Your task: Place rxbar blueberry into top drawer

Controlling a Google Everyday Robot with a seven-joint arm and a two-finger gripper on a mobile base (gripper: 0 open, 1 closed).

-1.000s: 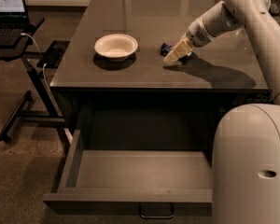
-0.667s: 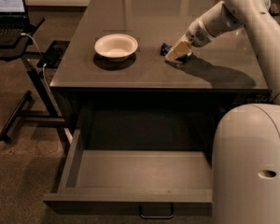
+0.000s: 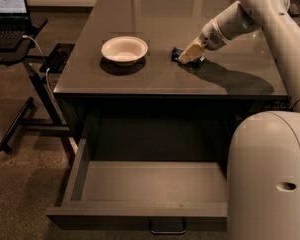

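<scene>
item: gripper (image 3: pixel 189 55), at the end of the white arm, low over the right-centre of the counter (image 3: pixel 240 49). its tip is on or just above the rxbar blueberry (image 3: pixel 175 53). released or clenched: still closing.
item: rxbar blueberry, flat on the counter, right of the white bowl (image 3: pixel 124 49) and apart from it.
item: top drawer (image 3: pixel 115 215), pulled out below the counter's front edge, loop handle (image 3: pixel 167 227) centred. the bar is not in it.
change: the gripper has been closing. gripper and bar sit where they did a second ago.
reading: the grasp seems to be settling and no lift has begun. the carry forward and down to the drawer is still to do.
</scene>
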